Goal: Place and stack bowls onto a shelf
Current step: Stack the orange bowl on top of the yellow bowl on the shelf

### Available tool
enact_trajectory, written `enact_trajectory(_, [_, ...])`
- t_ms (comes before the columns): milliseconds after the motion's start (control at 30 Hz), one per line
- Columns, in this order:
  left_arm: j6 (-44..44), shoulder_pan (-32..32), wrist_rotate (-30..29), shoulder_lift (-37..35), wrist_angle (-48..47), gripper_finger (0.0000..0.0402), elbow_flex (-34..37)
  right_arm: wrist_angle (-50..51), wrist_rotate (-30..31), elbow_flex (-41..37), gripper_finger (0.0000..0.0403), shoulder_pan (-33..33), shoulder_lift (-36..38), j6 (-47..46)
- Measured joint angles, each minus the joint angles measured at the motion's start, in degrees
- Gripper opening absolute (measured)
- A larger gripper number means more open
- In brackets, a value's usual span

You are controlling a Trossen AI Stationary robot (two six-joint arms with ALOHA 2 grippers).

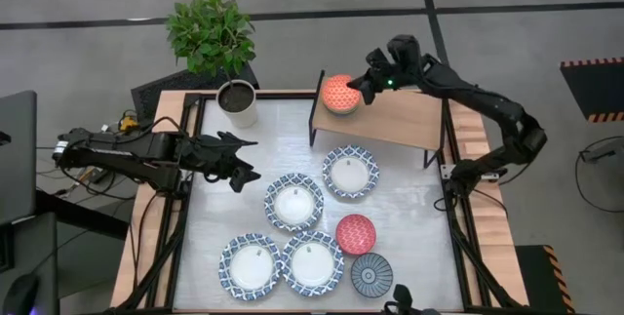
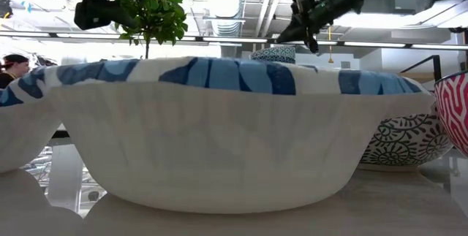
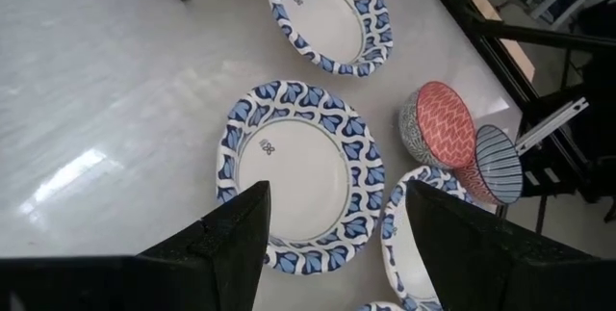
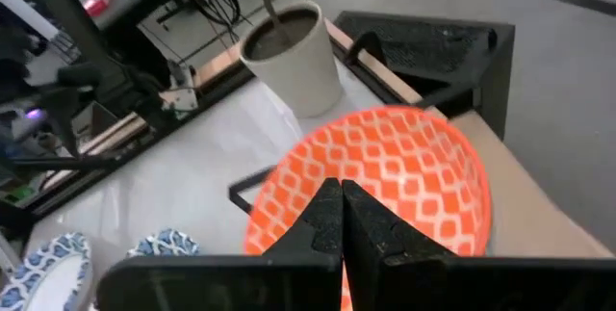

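While the left gripper [image 1: 246, 162] is hanging partly open, holding nothing, the right gripper [image 1: 363, 88] is pinching the orange bowl's [image 1: 340, 94] rim on the shelf [image 1: 405, 118].

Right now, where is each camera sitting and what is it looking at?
High: above, looking down on table, both arms.
Low: table height, facing a blue-and-white bowl; arms overhead.
Left wrist: past the open left gripper at bowls below.
Right wrist: past the shut right gripper at the orange bowl on the shelf.
Shared: high and right wrist both show the plant pot.
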State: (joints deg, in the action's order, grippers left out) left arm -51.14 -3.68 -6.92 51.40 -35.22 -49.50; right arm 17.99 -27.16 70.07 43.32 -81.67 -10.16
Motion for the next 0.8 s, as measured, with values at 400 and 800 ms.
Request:
enact_trajectory(400, [-0.8,0.0,0.0,0.0,0.0,0.0228,0.0,-4.0,-1.6,-2.2,0.0027,-0.5,1.5,-1.9])
enact_trajectory(800, [-0.6,0.0,0.0,0.0,0.0,0.0228,0.0,-3.4,0.2,0.2,0.0026,2.6,-2.0,-0.5])
